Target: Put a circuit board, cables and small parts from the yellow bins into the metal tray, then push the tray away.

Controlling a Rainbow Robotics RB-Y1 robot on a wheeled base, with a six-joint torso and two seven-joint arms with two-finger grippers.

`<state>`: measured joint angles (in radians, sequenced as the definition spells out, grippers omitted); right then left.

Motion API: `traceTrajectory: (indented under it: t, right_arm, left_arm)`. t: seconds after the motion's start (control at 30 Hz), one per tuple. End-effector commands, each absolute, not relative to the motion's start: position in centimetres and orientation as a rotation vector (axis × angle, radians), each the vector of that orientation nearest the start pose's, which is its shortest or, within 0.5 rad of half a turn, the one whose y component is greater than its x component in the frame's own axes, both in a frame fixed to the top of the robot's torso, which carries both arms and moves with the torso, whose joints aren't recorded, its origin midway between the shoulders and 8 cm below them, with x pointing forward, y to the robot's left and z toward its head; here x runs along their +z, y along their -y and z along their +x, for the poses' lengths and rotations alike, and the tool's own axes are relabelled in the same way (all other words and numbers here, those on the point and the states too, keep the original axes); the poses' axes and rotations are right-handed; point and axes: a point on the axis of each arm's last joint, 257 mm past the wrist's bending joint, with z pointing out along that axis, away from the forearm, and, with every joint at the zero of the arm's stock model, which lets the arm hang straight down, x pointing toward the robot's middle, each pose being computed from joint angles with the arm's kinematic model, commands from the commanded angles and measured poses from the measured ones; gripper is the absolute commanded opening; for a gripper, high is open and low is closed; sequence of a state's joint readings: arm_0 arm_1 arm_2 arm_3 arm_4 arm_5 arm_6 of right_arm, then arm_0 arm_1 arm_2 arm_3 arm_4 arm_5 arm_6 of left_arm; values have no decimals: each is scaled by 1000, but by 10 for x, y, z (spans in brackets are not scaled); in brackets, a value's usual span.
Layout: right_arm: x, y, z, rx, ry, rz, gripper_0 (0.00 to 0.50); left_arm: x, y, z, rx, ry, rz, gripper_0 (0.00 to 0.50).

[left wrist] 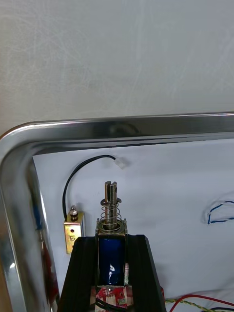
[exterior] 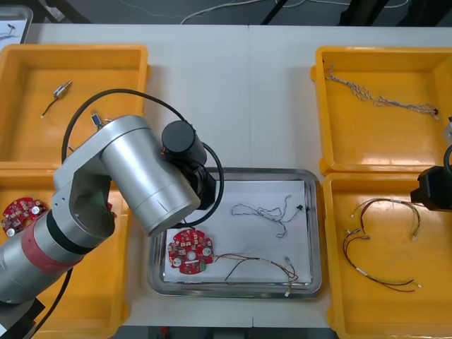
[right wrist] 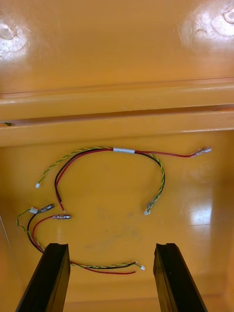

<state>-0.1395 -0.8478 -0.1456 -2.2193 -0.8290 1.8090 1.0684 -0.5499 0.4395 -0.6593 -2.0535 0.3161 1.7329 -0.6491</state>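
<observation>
My left gripper [left wrist: 111,240] is shut on a small metal part [left wrist: 110,209] with a blue body and a spring, held just above the white inside of the metal tray [exterior: 311,286] near its far left corner. A second small metal part [left wrist: 73,233] with a black wire lies beside it. In the tray lie a round red circuit board [exterior: 189,251], a blue and white cable [exterior: 265,210] and a red and yellow cable [exterior: 258,265]. My left arm [exterior: 141,176] covers the tray's left side. My right gripper [right wrist: 111,280] hangs open over red and yellow cables [right wrist: 112,161].
The left far bin [exterior: 28,134] holds a small metal part [exterior: 62,90]. The left near bin holds another circuit board [exterior: 21,212]. A twisted cable [exterior: 381,99] lies in the right far bin, and several cables [exterior: 381,244] in the right near bin.
</observation>
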Motion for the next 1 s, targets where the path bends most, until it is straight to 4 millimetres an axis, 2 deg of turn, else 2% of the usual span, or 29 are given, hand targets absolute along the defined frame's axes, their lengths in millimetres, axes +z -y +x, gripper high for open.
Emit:
traceTrajectory:
  t: [0.03, 0.33, 1.0]
  right_arm:
    - [-174, 369, 377, -96, -2663, 52, 500]
    - [-174, 369, 377, -96, -2663, 52, 500]
    - [-174, 369, 377, -96, -2663, 52, 500]
  left_arm:
    - [-262, -70, 420, -79, -2583, 50, 0]
    - [-277, -67, 421, -69, -2592, 71, 0]
    - [-292, -57, 412, -88, -2610, 82, 0]
